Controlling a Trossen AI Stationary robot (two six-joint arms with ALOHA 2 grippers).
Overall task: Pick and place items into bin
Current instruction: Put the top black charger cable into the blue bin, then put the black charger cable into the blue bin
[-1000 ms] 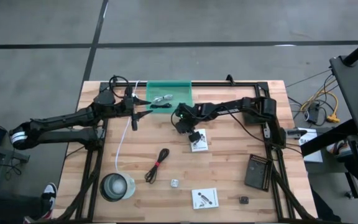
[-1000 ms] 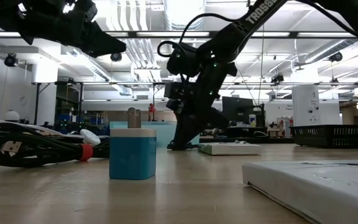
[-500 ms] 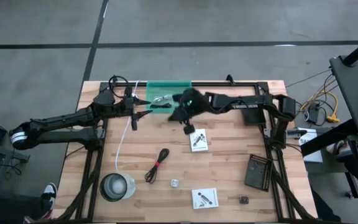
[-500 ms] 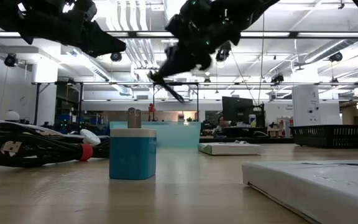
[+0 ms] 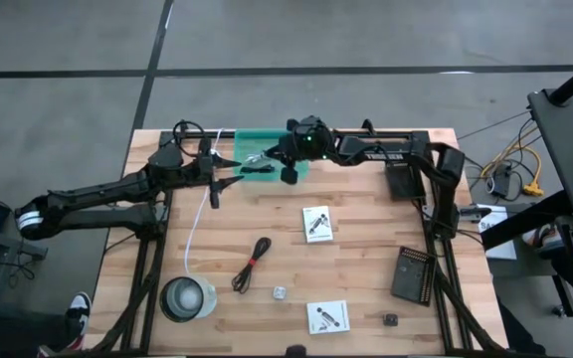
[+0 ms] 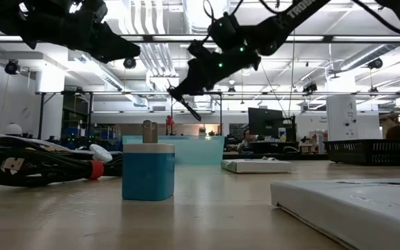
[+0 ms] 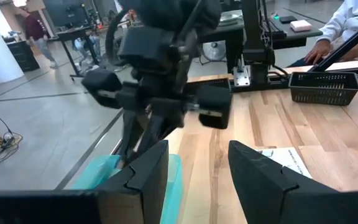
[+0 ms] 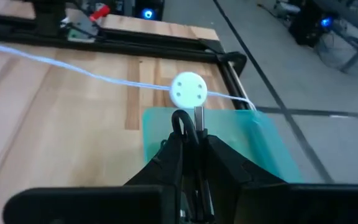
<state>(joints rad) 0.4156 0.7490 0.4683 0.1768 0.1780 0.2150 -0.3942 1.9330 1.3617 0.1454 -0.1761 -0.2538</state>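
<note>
The teal bin [image 5: 272, 151] sits at the table's far edge; a silvery clip [image 5: 260, 157] and a black item [image 5: 258, 171] lie in it. My right gripper [image 5: 290, 169] hangs over the bin's near right part, shut on a black pen-like stick [image 6: 188, 106]. My left gripper [image 5: 231, 171] is open and empty just left of the bin. A black cable with a red tie [image 5: 252, 265] and two white cards [image 5: 316, 224] [image 5: 327, 317] lie flat on the table. The bin also shows under the fingers in the right wrist view [image 8: 241, 143]. My right gripper pinches the stick's upper end [image 8: 182, 123] between its two fingers, which come from above and slant toward the table's left. The stick [image 6: 192, 111] hangs slanting below the fingers, lifted clear above the bin.
A white disc [image 8: 188, 89] on a white cord [image 5: 199, 224] lies left of the bin. A clear round container [image 5: 187, 297] stands near left, and a black perforated basket [image 5: 413, 273] lies at the right. A blue plug block [image 6: 148, 170] stands near the low camera.
My right gripper has risen from the card at mid-table with the black stick. It has then gone toward the far edge and left until it is over the bin. The stick is lifted clear and hangs below the fingers.
</note>
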